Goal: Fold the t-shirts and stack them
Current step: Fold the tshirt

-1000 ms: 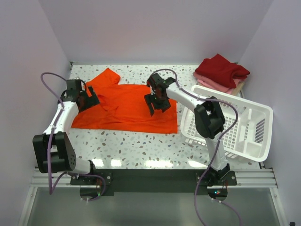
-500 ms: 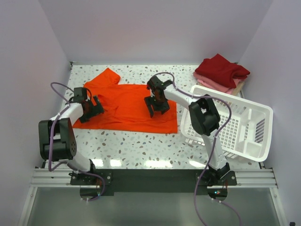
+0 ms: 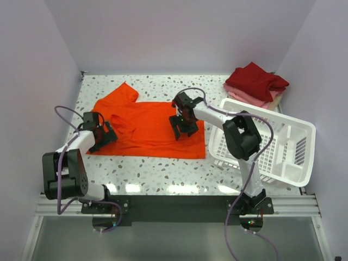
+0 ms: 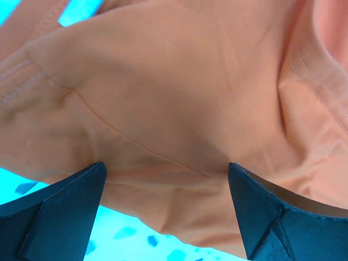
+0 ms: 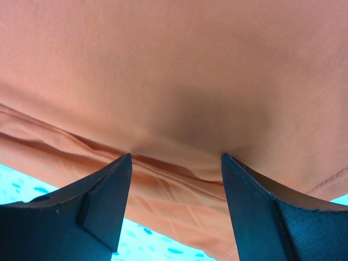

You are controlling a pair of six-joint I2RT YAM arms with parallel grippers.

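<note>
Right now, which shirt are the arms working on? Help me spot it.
Look at the speckled table, left of the white basket. The shirt lies spread out there. It is bright orange and unfolded, unlike the folded dark red and pink ones stacked in the far right corner.

Wrinkled orange-red t-shirt [image 5: 174,81], jaws apart on it, speckled table [image 5: 157,247]

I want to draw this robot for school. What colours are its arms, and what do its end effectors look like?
The left arm and right arm have white links with chunky black joints. A thin purple cable loops alongside each one. The left end effector and right end effector are black, each with two dark wedge-shaped fingers. No writing shows.
</note>
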